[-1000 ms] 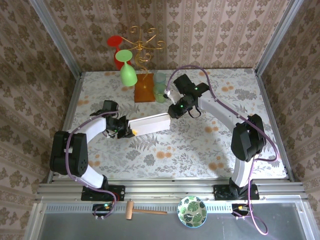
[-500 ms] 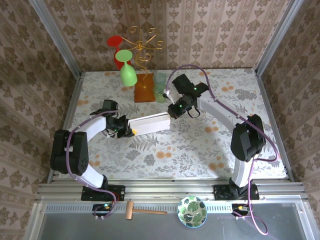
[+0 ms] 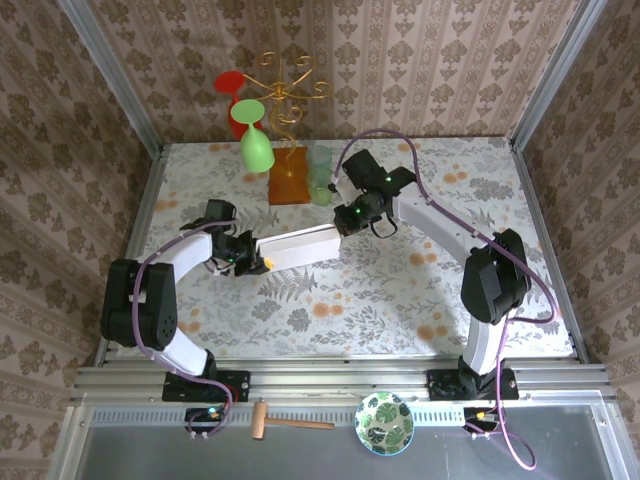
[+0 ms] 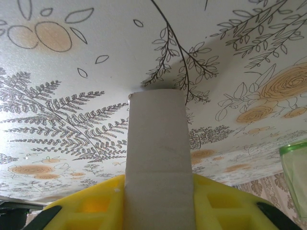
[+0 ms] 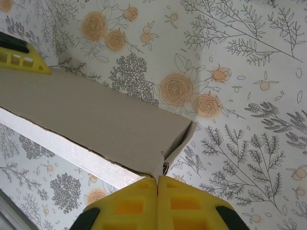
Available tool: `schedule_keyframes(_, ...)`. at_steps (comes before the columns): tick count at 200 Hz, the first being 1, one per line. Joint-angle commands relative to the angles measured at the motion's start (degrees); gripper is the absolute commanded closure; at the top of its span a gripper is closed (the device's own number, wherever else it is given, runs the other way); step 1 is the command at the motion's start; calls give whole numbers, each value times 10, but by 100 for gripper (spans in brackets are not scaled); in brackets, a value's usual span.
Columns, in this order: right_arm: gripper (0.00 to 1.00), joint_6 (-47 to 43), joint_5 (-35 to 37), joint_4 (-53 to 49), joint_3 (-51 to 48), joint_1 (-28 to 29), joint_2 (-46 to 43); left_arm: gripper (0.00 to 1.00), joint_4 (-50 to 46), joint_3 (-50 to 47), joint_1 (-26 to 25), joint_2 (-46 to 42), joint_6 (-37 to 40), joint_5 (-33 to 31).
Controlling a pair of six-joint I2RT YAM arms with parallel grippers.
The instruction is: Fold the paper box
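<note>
The paper box (image 3: 300,246) lies as a long pale cardboard shape across the middle of the table, held at both ends. My left gripper (image 3: 252,263) is shut on its left end. In the left wrist view the box (image 4: 158,143) runs away from me between the yellow fingers (image 4: 91,208) of that gripper (image 4: 158,215). My right gripper (image 3: 346,222) is at the right end. In the right wrist view its gripper (image 5: 157,184) has both pads pressed together on the thin corner of the end flap of the box (image 5: 86,110), which stands slightly ajar.
An orange block (image 3: 291,180) with a gold rack stands behind the box, with a green glass (image 3: 256,148) and a red glass (image 3: 230,85) hanging on it and a pale green cup (image 3: 320,175) beside it. A bowl (image 3: 385,422) and a hammer (image 3: 285,423) lie by the near rail.
The right gripper has closed the last bit onto the flap and shifted slightly towards the back left. The left arm and the box have hardly moved.
</note>
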Motion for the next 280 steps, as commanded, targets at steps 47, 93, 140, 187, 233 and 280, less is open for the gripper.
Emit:
schedule_keyframes(47, 100, 78, 10, 46, -41, 13, -31, 92, -3, -9, 5, 13, -11, -21)
schedule_keyframes(93, 100, 83, 36, 62, -62, 24, -39, 92, 2, -9, 5, 14, -14, -21)
schedule_keyframes(140, 100, 86, 50, 109, -116, 29, -58, 92, 10, -13, 5, 14, -16, -20)
schedule_keyframes(187, 100, 95, 70, 161, -146, 39, -66, 90, 25, -18, 6, 17, -20, -16)
schedule_keyframes(233, 100, 99, 94, 193, -167, 51, -64, 84, 52, -31, 10, 16, -23, -9)
schedule_keyframes(280, 100, 98, 124, 196, -165, 57, -54, 56, 135, -61, 21, 16, -28, 6)
